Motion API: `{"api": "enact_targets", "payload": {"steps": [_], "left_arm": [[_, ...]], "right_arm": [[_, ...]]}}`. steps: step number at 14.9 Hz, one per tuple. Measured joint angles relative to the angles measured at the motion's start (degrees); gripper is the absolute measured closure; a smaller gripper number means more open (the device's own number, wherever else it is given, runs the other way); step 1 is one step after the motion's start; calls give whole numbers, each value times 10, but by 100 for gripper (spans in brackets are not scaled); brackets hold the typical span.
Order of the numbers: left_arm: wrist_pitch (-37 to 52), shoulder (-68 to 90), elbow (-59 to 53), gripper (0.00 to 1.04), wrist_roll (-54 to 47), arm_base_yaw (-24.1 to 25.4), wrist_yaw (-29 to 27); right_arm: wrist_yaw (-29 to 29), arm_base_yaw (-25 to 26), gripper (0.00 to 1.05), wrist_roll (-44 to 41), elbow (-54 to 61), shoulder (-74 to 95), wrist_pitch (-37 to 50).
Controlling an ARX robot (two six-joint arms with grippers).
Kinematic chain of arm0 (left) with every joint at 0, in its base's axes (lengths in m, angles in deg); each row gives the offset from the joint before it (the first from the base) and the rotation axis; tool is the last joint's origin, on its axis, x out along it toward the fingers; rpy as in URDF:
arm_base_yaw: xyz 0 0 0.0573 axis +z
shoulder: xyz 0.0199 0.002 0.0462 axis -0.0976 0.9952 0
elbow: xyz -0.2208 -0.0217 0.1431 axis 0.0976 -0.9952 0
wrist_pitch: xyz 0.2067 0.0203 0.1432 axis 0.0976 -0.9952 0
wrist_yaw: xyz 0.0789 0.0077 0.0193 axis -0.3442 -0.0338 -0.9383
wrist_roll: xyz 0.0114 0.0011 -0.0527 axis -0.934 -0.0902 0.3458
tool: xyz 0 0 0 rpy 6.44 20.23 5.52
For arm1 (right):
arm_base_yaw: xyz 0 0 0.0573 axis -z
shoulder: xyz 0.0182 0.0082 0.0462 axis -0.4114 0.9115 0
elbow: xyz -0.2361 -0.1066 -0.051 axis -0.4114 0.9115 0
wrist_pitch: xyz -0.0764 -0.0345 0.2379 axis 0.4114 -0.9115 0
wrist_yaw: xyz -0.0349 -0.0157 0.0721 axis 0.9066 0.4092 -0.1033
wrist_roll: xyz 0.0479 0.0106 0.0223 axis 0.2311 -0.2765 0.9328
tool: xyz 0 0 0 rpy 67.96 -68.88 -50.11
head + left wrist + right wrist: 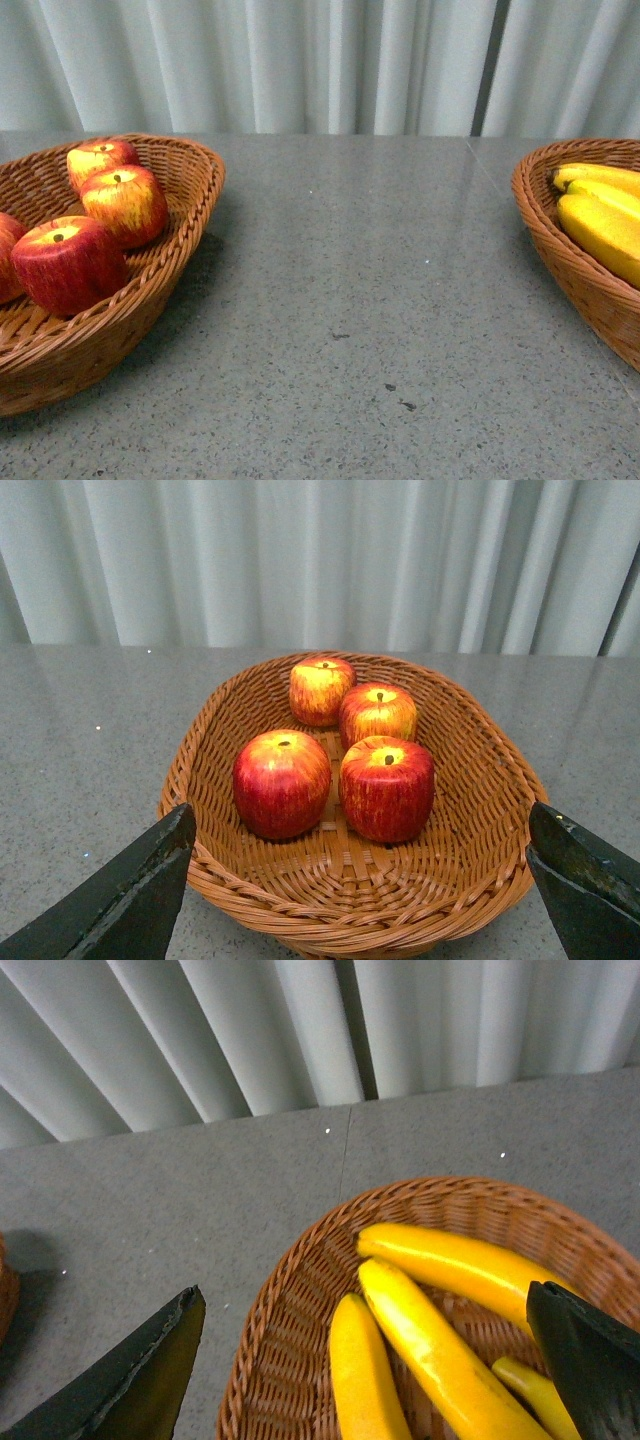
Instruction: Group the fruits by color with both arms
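Left gripper: spread wide, its two black fingertips showing only at the lower corners of the left wrist view; it holds nothing and touches nothing.
Right gripper: also spread wide, one dark fingertip at each lower corner of the right wrist view; nothing is between the jaws. The far fingertip overlaps a banana in the picture, but contact cannot be told.
Arms in front view: neither arm shows.
Apples: four red apples with yellow-streaked tops sit inside the left basket. Two stand nearer the gripper, side by side: one and one. Behind them lie another and the farthest. All are stem up.
Apples relative to left gripper: they lie ahead of the open jaws, roughly centred in the gap, apart from both fingertips.
Bananas: four bright yellow bananas lie in the right basket. In the right wrist view, one lies across the far side, one runs diagonally, one lies beside it, and a smaller piece shows near the far fingertip.
Bananas relative to right gripper: they lie below and between the spread jaws.
Table: grey speckled stone, with the two baskets well apart at its left and right sides.
Backdrop: pale pleated curtain.
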Motion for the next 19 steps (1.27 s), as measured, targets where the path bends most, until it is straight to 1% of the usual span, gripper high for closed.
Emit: {"api": "enact_targets", "payload": {"steps": [2,3,4,5,6,8,9,11,12,13,14,19], "left_arm": [[0,0,0,7,0,0,0],[0,0,0,7,0,0,0],[0,0,0,7,0,0,0],[0,0,0,7,0,0,0],[0,0,0,7,0,0,0],[0,0,0,7,0,0,0],[0,0,0,7,0,0,0],[0,0,0,7,0,0,0],[0,0,0,7,0,0,0],[0,0,0,7,0,0,0],[0,0,0,7,0,0,0],[0,0,0,7,0,0,0]], "right_arm": [[-25,15,7,7,19,-21,2],[-24,26,7,6,20,-26,11],[39,22,17,-19,75,-47,145],[76,16,28,-41,138,-86,214],[88,5,41,-53,199,-139,243],[101,-7,67,-63,294,-254,222],[116,-18,83,-65,346,-305,228],[130,-36,103,-70,398,-348,238],[147,-48,103,-70,417,-364,237],[178,-86,103,-71,437,-390,234],[177,-91,103,-71,447,-404,232],[183,-88,103,-71,496,-495,188]]}}
